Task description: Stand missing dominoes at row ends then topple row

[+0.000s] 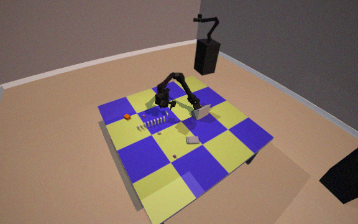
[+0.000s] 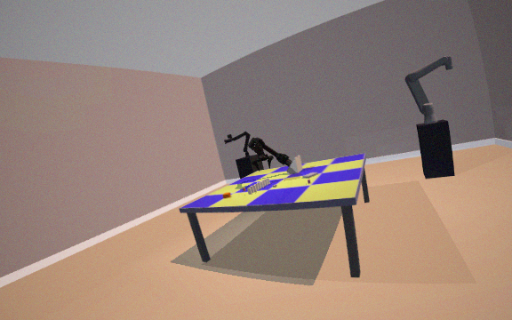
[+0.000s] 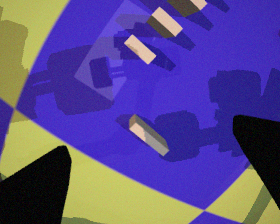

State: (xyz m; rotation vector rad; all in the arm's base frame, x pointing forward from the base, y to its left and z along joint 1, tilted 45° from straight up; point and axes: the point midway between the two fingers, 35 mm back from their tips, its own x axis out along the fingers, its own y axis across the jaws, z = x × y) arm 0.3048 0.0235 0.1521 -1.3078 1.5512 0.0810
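A row of several cream dominoes [image 1: 151, 123] [image 2: 258, 185] [image 3: 167, 22] stands on the checkered table [image 1: 222, 155] [image 2: 283, 197]. One more cream domino [image 1: 166, 114] [image 3: 148, 135] sits past the row's right end, farther off than the row's spacing and off the row's line; I cannot tell if it is upright or tipped. My gripper [image 1: 167, 107] [image 3: 152, 140] hangs wide open and empty above this domino, its black fingers on either side in the wrist view. A small loose piece [image 1: 159, 133] lies in front of the row.
An orange block [image 1: 127, 116] [image 2: 227, 195] and a small red piece [image 1: 143, 116] lie left of the row. A tilted white box [image 1: 201, 112] [image 2: 297, 164] stands by the arm's base. A grey flat pad [image 1: 192, 140] and a small pink piece [image 1: 174, 155] lie nearer the front.
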